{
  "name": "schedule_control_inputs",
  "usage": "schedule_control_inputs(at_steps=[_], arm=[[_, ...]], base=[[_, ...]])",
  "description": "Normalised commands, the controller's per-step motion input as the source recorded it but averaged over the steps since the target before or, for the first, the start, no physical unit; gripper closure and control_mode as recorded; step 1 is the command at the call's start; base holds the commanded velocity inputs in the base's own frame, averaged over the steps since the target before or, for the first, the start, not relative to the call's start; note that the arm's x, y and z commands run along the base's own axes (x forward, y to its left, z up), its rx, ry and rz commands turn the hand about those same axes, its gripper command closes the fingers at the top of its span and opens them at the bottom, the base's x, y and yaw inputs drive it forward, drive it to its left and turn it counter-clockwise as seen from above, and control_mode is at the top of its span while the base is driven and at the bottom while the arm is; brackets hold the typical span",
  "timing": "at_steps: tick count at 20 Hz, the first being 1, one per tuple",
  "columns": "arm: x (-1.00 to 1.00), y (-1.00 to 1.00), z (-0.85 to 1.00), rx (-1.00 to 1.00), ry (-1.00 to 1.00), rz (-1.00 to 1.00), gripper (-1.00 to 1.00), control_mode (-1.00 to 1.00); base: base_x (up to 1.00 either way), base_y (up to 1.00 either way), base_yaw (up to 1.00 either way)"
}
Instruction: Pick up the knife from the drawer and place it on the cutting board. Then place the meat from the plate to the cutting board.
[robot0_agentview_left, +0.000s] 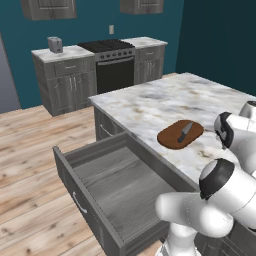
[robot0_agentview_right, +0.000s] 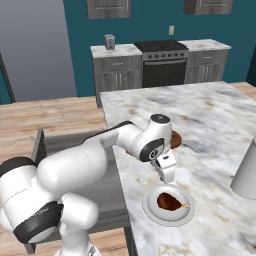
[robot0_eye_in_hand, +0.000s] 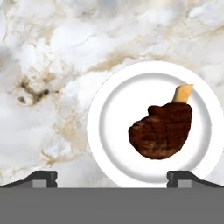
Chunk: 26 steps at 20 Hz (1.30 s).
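Knife (robot0_agentview_left: 185, 131) already laid on cutting board (robot0_agentview_left: 172, 138); first half judged done. Drawer (robot0_agentview_left: 115, 186) left pulled out, empty. Meat (robot0_eye_in_hand: 161, 130) still on plate (robot0_eye_in_hand: 109, 131), transfer to board remaining. Fingers (robot0_eye_in_hand: 112, 177) spread wide, nothing grasped, poised above plate. Island countertop (robot0_agentview_right: 210, 120) of veined white marble. Stove (robot0_agentview_left: 112, 62) and grey cabinets seen against teal wall; wood plank floor.

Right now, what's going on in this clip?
The knife already lies on the cutting board, and the drawer stands open beside the marble island counter. The arm has its open gripper poised above the white plate, holding nothing. The meat, with a pale bone end, sits on that plate untouched. So the knife step looks done, and the meat has yet to be picked up.
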Motion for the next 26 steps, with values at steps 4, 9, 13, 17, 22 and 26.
schedule_control_inputs(at_steps=[4,9,13,17,22,26], arm=[[-0.04,-0.27,0.0,0.0,0.05,-0.29,-1.0,-1.0],[-0.17,-0.24,0.0,0.0,0.13,-0.19,-1.0,-1.0],[-0.47,-0.24,0.0,0.06,0.17,-0.1,-1.0,-1.0],[-0.55,-0.2,0.0,0.15,0.14,-0.04,-1.0,-1.0],[-0.58,-0.15,-0.09,0.12,0.0,-0.06,-1.0,-1.0],[-0.2,-0.01,-0.12,0.02,-0.08,-0.09,-1.0,-1.0]], base=[[0.0,0.0,0.0],[0.0,0.0,0.0],[0.0,0.0,0.0],[0.0,0.0,0.0],[0.0,0.0,0.0],[0.0,0.0,0.0]])
